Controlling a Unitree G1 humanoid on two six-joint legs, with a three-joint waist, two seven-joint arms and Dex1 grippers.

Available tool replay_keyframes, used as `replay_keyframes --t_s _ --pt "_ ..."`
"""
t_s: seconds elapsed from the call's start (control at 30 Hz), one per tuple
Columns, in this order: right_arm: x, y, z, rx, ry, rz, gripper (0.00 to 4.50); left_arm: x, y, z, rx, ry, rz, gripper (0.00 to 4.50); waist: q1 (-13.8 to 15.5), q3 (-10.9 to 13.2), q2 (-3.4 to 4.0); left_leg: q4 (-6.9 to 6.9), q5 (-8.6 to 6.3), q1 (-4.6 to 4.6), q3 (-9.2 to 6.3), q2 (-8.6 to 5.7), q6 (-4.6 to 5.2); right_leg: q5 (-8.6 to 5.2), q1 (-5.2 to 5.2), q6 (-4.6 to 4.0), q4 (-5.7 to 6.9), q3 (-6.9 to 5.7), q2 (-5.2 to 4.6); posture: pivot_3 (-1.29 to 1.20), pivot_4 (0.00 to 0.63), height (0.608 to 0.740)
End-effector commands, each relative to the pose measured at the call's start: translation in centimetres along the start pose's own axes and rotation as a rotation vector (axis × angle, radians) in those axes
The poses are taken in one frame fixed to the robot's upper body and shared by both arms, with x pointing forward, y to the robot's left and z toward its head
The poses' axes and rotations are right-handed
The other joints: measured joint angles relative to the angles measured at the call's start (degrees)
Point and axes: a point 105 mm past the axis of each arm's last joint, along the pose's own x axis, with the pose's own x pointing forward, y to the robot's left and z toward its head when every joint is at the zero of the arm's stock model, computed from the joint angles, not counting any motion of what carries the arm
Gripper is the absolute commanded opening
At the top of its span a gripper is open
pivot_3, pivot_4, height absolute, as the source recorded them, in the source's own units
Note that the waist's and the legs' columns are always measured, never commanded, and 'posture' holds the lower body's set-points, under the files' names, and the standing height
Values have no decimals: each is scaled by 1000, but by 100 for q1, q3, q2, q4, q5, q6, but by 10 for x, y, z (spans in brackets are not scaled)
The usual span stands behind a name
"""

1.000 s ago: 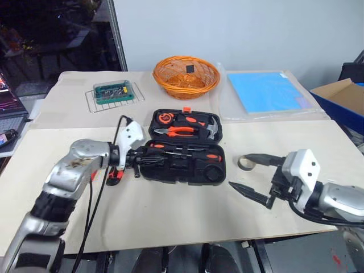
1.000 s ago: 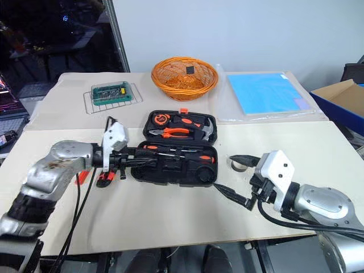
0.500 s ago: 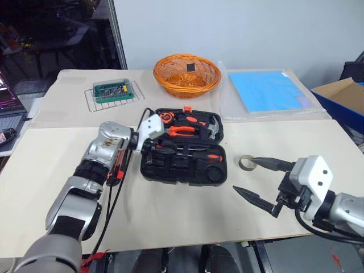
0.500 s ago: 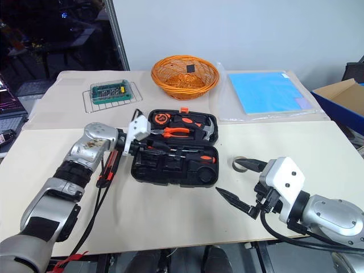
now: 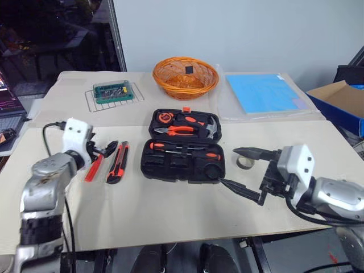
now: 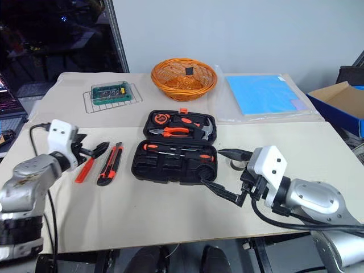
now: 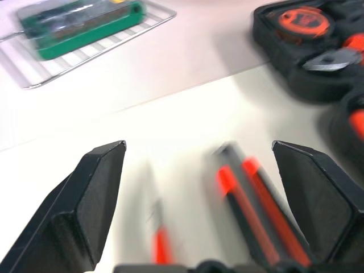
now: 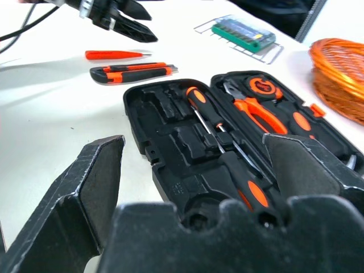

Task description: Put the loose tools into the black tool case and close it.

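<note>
We see a matt black plastic tool case, a woven wicker basket, and a smooth pale tabletop.

Bright, even light falls on the pale tabletop with soft shadows, the far left room is dim, and the left wrist view is motion-blurred.

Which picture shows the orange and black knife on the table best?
The left eye view: the utility knife lies whole and sharp beside the black tool case. The right wrist view shows it whole but farther off; the left wrist view blurs it between the open fingers.
</note>
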Motion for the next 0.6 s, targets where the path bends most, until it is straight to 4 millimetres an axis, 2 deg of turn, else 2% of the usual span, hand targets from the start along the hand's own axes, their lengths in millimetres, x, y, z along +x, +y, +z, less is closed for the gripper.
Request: replay_keyframes --t_s 0.03,0.2,0.23,0.27,0.4,0.43,0.5,0.57,0.6 --pt "3 -3 7 -52 -32 23 4500 -13 11 -13 -9 98 71 4477 0 0 0 0 0 1 0 0 0 3 3 5 5 -1 1 0 150 740" --pt "4 -2 3 -54 -29 33 4500 -18 19 -44 -3 285 95 4477 4 0 0 -3 1 -4 6 1 2 20 6 1 9 0 9 0 150 740" --pt "4 -2 3 -55 -30 34 4500 -19 18 -48 -2 303 86 3968 2 0 0 -3 1 -4 6 1 2 17 5 4 8 0 9 0 150 740" --pt "4 -2 3 -56 -30 34 4500 -20 18 -53 0 330 81 3844 -1 0 0 -3 1 -5 8 1 2 14 4 8 7 1 9 0 150 740" --pt "3 -2 4 -58 -29 34 4500 -20 18 -58 -9 352 91 2406 -9 -1 3 -5 -3 3 10 3 -5 -2 -3 -8 5 2 3 0 150 740" --pt "3 -2 4 -58 -28 34 4500 -19 17 -58 -10 346 91 2151 -11 -2 3 -8 -4 6 10 3 -6 -3 -2 -10 5 2 1 0 150 740" --pt "2 -2 2 -56 -23 35 4500 -19 15 -53 -12 317 80 1274 -21 -3 5 -13 -3 9 11 3 -10 -3 -2 -12 7 2 0 0 150 740" --pt "1 -2 1 -53 -21 36 4500 -19 13 -47 -15 273 61 602 -31 -4 7 -18 -1 12 13 4 -13 -2 0 -13 9 6 0 0 150 740" --pt "2 -2 1 -52 -22 37 4500 -18 9 -37 -45 214 26 458 -32 -4 9 -20 0 12 14 4 -15 -1 0 -15 10 8 0 0 150 740"
